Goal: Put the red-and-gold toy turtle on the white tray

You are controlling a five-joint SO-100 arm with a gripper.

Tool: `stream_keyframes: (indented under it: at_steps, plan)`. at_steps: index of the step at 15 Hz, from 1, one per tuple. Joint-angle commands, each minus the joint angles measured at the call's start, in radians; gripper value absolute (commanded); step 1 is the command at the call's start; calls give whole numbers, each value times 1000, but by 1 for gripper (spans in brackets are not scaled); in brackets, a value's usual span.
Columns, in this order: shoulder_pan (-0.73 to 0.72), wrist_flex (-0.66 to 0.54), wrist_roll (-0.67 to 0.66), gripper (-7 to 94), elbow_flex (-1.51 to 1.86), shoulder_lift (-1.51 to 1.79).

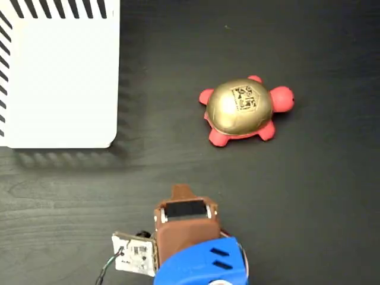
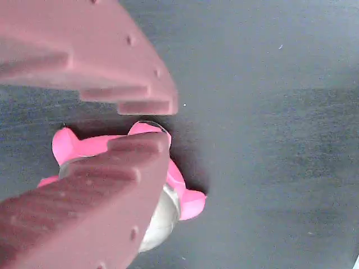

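Gold-shelled turtle [image 1: 242, 110] on dark table [image 1: 309, 202], beyond parted claw [image 2: 162, 122], untouched.

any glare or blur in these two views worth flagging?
Fixed view: sharp; soft highlight on the turtle's gold shell, print still legible; the white tray is near blown-out and casts a striped shadow on the dark table. Wrist view: the gripper looms close and soft, hiding much of the turtle, which looks pinker.
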Motion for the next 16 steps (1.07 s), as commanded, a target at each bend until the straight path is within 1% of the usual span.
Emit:
stream_keyframes:
  at_steps: [1,3,6,7,9,10,13,14,15,16]
  plan:
    - [15,-95,20,0,-54,-199]
    - [87,-193,-77,0,-201,-456]
    - [213,-163,-357,0,-512,-773]
    - [255,-135,-410,0,-634,-851]
    - [302,18,-506,0,-891,-1005]
    - [313,84,-522,0,-996,-1085]
    - [334,169,-538,0,-1167,-1287]
    - [334,202,-543,6,-1223,-1344]
    - [334,227,-545,18,-1269,-1399]
    - [336,262,-545,25,-1325,-1451]
